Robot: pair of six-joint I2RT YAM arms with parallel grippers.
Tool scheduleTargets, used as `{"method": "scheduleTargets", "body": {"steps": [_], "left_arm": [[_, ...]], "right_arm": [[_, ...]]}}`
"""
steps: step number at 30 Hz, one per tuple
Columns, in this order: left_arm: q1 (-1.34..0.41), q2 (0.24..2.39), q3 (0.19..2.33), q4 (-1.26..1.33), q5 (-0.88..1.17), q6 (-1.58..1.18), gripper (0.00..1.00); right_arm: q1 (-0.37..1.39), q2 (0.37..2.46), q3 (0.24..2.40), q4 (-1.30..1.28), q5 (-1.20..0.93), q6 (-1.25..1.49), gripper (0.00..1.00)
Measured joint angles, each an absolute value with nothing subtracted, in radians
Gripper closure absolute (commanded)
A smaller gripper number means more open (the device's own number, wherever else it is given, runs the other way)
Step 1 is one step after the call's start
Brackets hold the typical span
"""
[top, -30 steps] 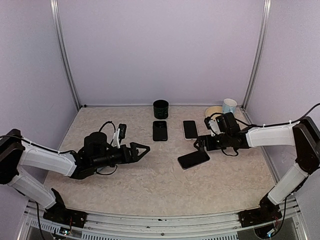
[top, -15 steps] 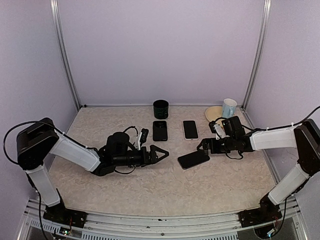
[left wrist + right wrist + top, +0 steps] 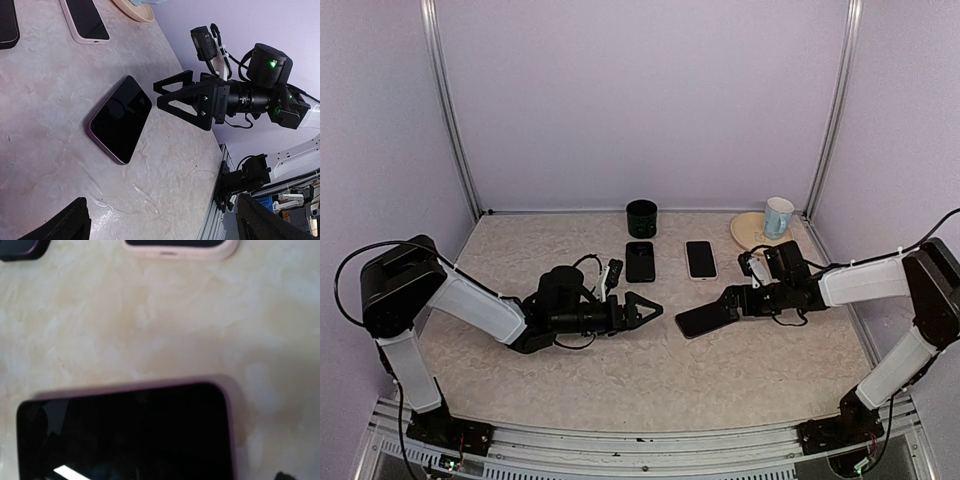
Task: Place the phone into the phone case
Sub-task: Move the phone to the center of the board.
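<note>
Lying flat on the mottled beige desk point(image 3: 620, 370), the dark glass phone with a lilac rim point(image 3: 707, 319) sat between both tools. The left tool point(image 3: 653, 310) gaped wide at its nine o'clock. The right tool point(image 3: 725, 300), equally wide and empty, stood just beside it at two o'clock. The pink-rimmed phone case point(image 3: 700, 259) rested at its twelve.

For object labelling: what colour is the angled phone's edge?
The phone has a lilac edge; clearest in left wrist view.

Top cam: high, looks down on whole bench point(image 3: 620, 370). L wrist cam: low, phone point(image 3: 120, 119) ahead of its jaws. R wrist cam: v. close over same phone.
</note>
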State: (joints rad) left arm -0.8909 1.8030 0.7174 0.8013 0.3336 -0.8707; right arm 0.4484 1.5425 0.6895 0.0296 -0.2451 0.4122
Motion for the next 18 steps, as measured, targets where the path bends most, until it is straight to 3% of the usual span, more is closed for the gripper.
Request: {"method": "scheduleTargets", "body": {"steps": [18], "left_arm": [[-0.882, 1.748, 0.714, 0.768, 0.291, -0.823, 0.01]], "right_arm": [[0.448, 1.569, 0.630, 0.112, -0.372, 0.419, 0.04]]}}
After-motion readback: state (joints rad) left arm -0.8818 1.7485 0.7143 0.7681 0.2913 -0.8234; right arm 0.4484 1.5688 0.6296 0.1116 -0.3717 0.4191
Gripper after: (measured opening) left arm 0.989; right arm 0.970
